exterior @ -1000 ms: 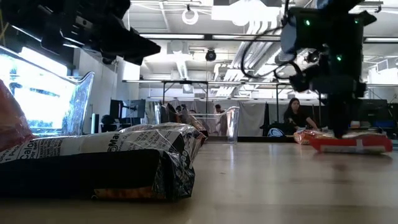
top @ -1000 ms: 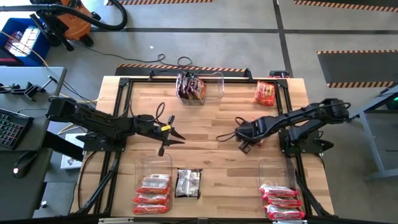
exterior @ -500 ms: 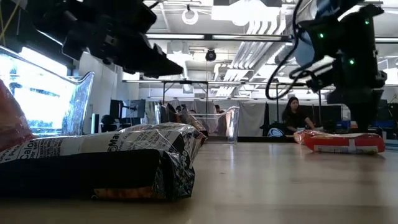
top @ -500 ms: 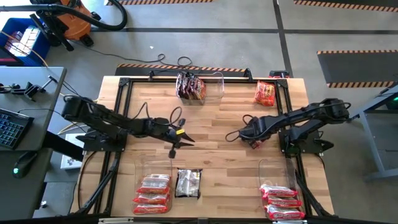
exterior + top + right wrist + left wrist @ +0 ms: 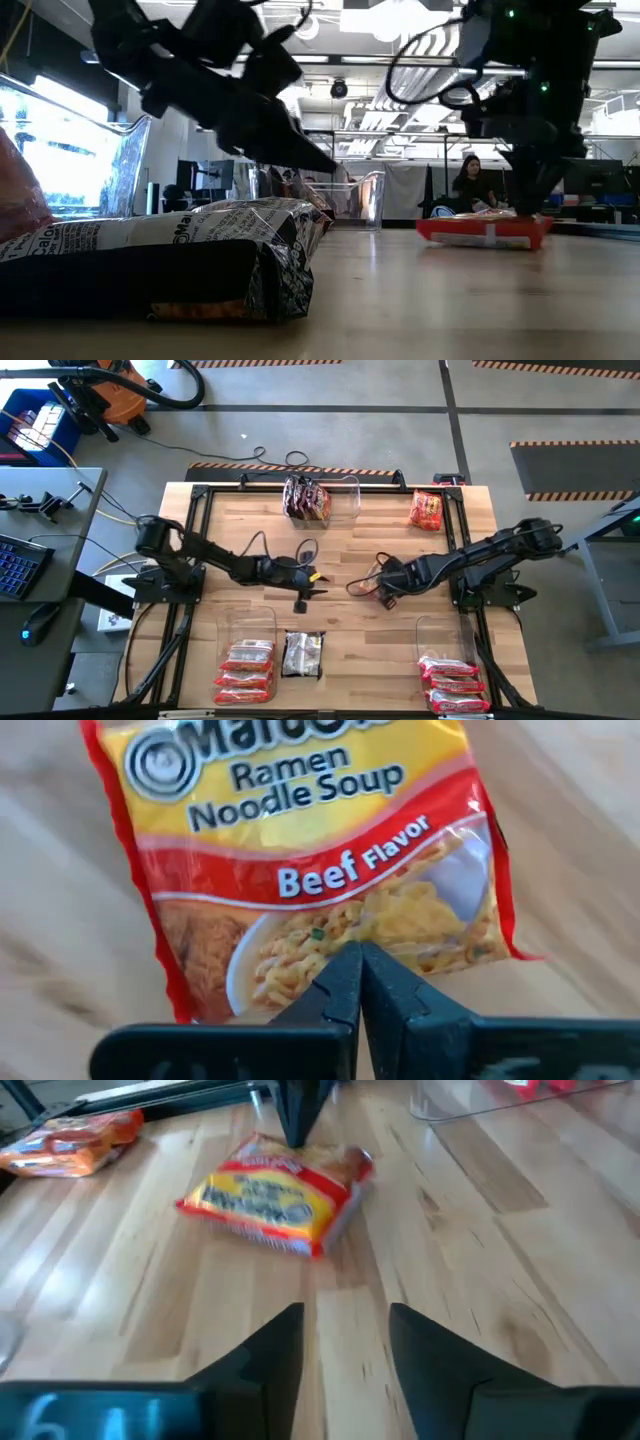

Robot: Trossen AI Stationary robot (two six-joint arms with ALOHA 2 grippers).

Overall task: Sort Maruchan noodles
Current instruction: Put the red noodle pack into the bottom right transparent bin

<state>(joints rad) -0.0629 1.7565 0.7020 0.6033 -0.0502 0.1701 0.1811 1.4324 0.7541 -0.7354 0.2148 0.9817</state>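
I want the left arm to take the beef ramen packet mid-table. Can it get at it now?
Probably yes: the left gripper faces the beef packet across bare wood, fingers apart. But the shut right gripper holds it and should let go only once the left closes on it.

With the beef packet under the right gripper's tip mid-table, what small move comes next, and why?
Probably the left gripper should ease forward around the beef packet's near edge. Its fingers stand open and empty, aimed at the packet, while the shut right gripper holds it by the edge.
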